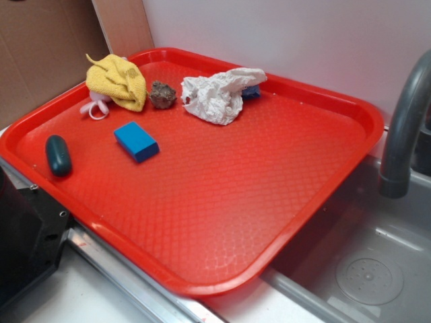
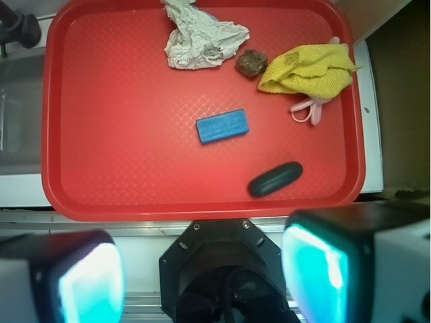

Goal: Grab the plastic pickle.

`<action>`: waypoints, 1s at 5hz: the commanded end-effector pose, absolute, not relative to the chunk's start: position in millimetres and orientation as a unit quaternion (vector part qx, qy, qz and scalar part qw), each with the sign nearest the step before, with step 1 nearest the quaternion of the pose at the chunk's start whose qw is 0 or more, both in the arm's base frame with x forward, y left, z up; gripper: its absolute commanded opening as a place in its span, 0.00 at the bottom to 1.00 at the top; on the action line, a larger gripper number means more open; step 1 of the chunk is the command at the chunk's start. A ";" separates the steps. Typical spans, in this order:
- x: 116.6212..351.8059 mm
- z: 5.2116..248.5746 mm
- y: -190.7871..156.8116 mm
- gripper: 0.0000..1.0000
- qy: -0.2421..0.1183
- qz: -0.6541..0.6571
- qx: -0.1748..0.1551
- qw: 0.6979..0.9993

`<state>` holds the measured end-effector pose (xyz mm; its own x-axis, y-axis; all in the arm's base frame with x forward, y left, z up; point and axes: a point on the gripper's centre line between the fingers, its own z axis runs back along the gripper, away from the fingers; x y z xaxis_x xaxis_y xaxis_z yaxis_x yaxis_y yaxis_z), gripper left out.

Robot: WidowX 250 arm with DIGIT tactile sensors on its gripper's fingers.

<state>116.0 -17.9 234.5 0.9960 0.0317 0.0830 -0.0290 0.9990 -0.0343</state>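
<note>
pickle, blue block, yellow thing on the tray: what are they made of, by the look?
Plastic pickle: hard smooth plastic, slightly glossy; dark teal with a soft highlight along its top.
Blue block: matte, finely textured faces and crisp edges; foam or plastic, the look leaves it open.
Yellow cloth: soft woven or terry fabric; it lies crumpled in folds, with a visible weave.

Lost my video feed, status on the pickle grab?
Gripper open, high above, holding nothing. Plastic pickle lies free near the tray edge. Blue block beside it, not touching.
</note>
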 end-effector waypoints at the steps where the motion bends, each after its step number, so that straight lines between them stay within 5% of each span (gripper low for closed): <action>1: 116.0 234.5 -17.9 1.00 -0.042 0.015 -0.017 0.999; 2: 113.6 184.5 32.1 1.00 -0.005 0.125 0.000 0.992; 3: 116.7 158.5 56.0 1.00 -0.060 0.232 -0.003 0.971; 5: 127.5 90.8 74.7 1.00 -0.090 0.413 -0.005 0.906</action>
<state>127.6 71.5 84.4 0.6587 0.7413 0.1287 -0.7394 0.6695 -0.0716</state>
